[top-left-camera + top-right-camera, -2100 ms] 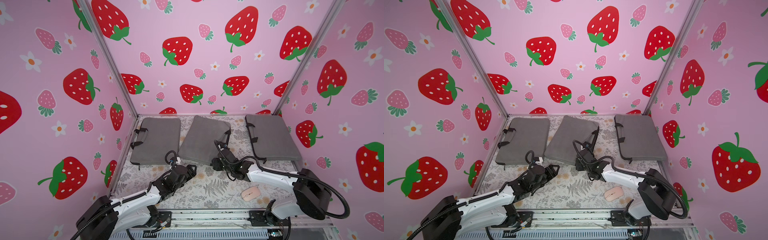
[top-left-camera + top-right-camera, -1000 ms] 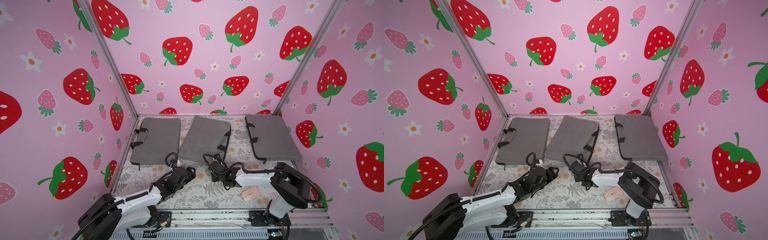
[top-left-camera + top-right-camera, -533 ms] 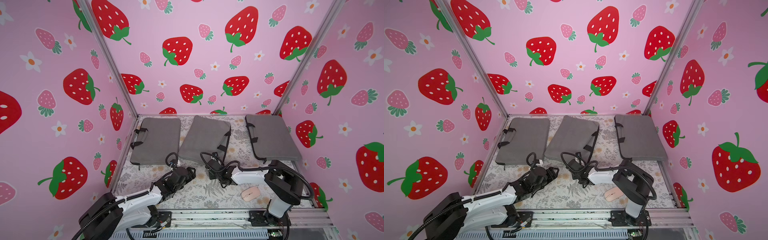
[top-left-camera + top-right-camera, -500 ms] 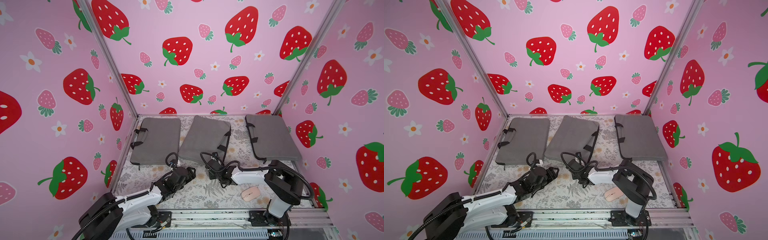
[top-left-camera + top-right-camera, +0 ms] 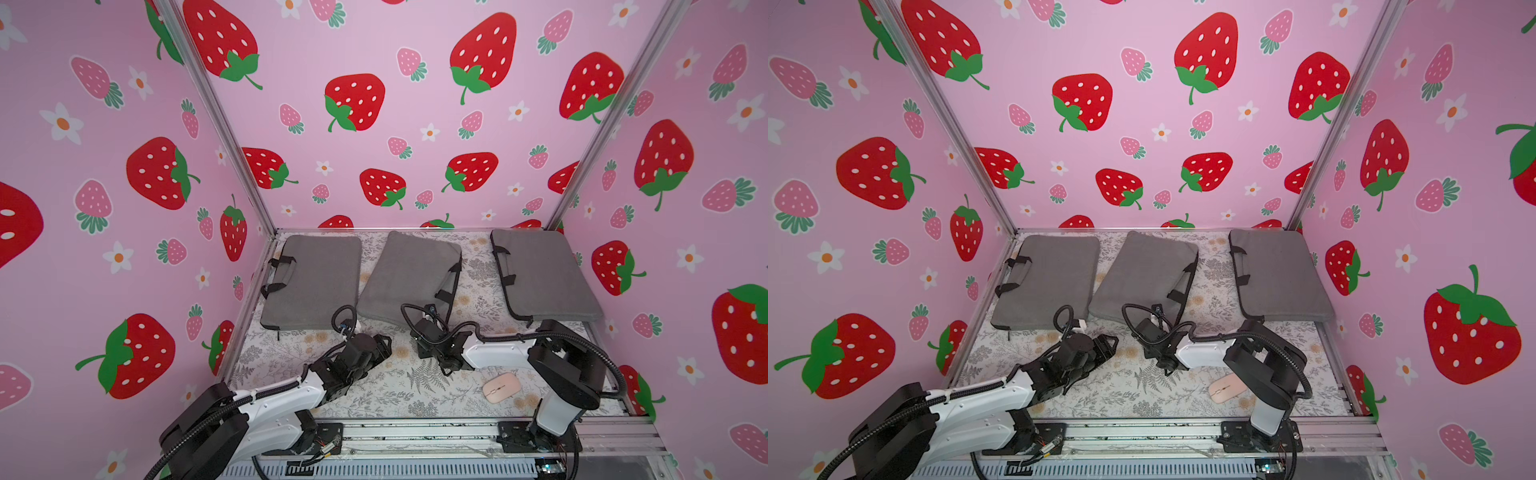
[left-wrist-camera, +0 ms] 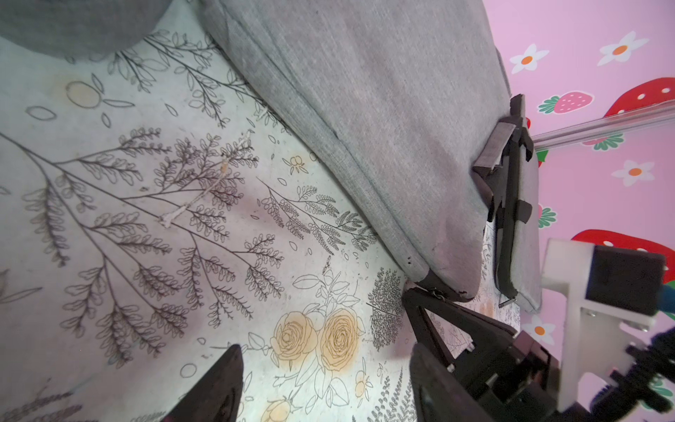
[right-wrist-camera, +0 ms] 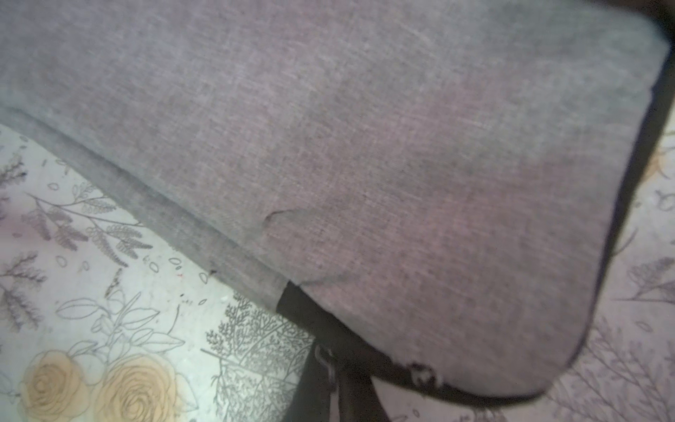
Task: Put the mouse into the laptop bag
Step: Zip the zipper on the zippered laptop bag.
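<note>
The pink mouse (image 5: 500,387) (image 5: 1224,387) lies on the floral mat near the front, beside the right arm's base. The middle grey laptop bag (image 5: 409,278) (image 5: 1144,278) lies tilted at the back. My right gripper (image 7: 338,380) (image 5: 436,320) sits at that bag's near corner. Its dark fingers are shut on the small metal zipper pull (image 7: 327,361) (image 6: 434,292). My left gripper (image 6: 325,387) (image 5: 384,343) hovers open over the mat just left of that corner, with nothing between its fingers.
Two more grey laptop bags lie at the back, one on the left (image 5: 316,278) and one on the right (image 5: 540,274). Pink strawberry walls close in three sides. A metal rail (image 5: 415,432) runs along the front edge.
The right arm has drawn in toward the middle bag's near corner and its jaws have closed there. The left arm and the mouse have not moved.
</note>
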Motion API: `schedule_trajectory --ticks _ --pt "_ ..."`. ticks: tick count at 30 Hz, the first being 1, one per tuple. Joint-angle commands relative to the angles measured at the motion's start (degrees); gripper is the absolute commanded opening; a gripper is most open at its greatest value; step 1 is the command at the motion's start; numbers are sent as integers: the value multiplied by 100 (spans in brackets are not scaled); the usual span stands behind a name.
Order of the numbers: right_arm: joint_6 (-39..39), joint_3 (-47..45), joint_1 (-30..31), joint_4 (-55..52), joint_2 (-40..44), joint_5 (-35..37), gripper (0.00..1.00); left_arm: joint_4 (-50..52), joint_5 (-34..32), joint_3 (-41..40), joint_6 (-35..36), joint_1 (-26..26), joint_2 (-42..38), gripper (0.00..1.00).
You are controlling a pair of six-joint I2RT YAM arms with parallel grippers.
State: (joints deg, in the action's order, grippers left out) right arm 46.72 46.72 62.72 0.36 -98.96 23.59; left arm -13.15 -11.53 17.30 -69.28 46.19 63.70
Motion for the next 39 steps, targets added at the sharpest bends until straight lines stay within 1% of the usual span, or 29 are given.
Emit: schedule_trajectory --ticks 1,3,10,19,23,25,27,29,30,32,33,36,39 --pt "69 -77 -19 28 -58 -12 3 -76 -147 28 -60 4 48 73" --pt "79 -125 -14 43 2 -24 0 -99 -140 40 -67 5 71 73" --pt "18 -251 134 6 360 -48 0 -501 -89 202 -185 4 497 76" --pt "-101 -299 690 4 640 86 0 -1125 -139 943 -275 -19 1764 76" --pt "-47 -381 759 114 623 -22 0 -1310 -311 1221 -318 -43 2245 76" --pt "-32 -422 792 213 605 -77 0 -1354 -270 1380 -323 -73 2486 75" --pt "-30 -431 833 244 602 -87 0 -1368 -227 1524 -331 -105 2698 69" --pt "-8 -465 847 246 624 -54 0 -1409 -327 1635 -308 -106 2876 59" --pt "16 -491 845 245 643 -32 0 -1410 -343 1676 -326 -113 2950 48" --pt "58 -559 847 245 710 74 0 -1390 -273 1800 -306 -192 3074 11" --pt "81 -611 847 237 756 145 0 -1343 -194 1875 -269 -240 3109 0" --pt "136 -777 792 147 940 378 0 -1033 -47 2144 -120 -393 3184 0" --pt "222 -1049 563 94 1187 403 0 -782 -170 2270 73 -434 3102 0"
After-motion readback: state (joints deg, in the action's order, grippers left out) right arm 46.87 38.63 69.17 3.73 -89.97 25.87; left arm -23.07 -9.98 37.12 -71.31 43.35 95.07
